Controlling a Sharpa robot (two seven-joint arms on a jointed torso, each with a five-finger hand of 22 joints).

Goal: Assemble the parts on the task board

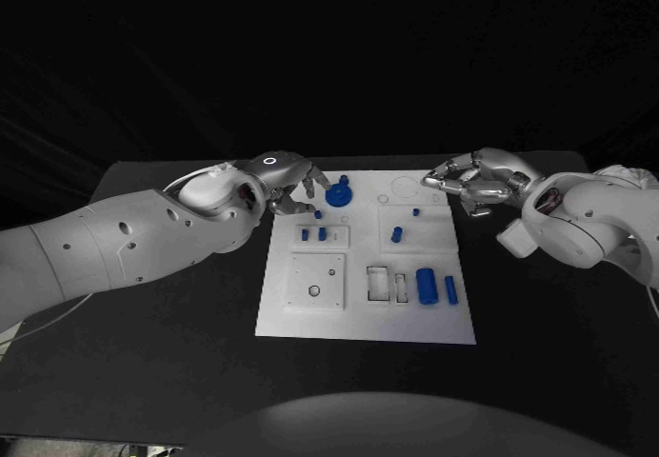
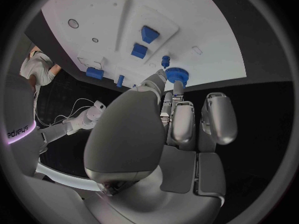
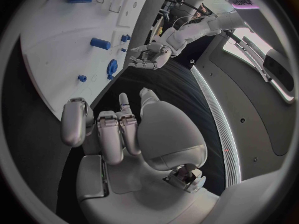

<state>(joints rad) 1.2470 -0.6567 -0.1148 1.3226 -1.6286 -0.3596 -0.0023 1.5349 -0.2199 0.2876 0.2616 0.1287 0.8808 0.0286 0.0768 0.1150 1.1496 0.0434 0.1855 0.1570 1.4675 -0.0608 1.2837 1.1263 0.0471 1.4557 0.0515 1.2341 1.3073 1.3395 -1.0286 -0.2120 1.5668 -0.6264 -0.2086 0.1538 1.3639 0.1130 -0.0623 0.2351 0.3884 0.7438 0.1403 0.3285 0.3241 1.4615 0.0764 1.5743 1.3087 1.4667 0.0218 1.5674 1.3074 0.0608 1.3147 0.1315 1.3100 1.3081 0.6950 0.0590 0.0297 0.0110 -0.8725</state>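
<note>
The white task board (image 1: pixel 364 319) lies in the middle of the black table. A blue gear (image 1: pixel 338 197) stands near its far left corner, and small blue pegs (image 1: pixel 313 233) stand just in front of it. Two blue cylinders (image 1: pixel 437 287) lie at the board's right side. My left hand (image 1: pixel 292 190) hovers at the board's far left edge, fingers apart, its fingertips (image 2: pixel 156 79) close beside the gear (image 2: pixel 176 75) and holding nothing. My right hand (image 1: pixel 465 186) hangs over the far right corner with fingers loosely bent and nothing in them. The right wrist view shows the gear (image 3: pixel 112 67) apart from the left hand (image 3: pixel 149 55).
A raised square plate (image 1: pixel 317 282) and narrow slots (image 1: pixel 378 284) sit in the board's near half. Two more pegs (image 1: pixel 395 233) (image 1: pixel 416 211) stand right of centre. Bare black table surrounds the board on all sides.
</note>
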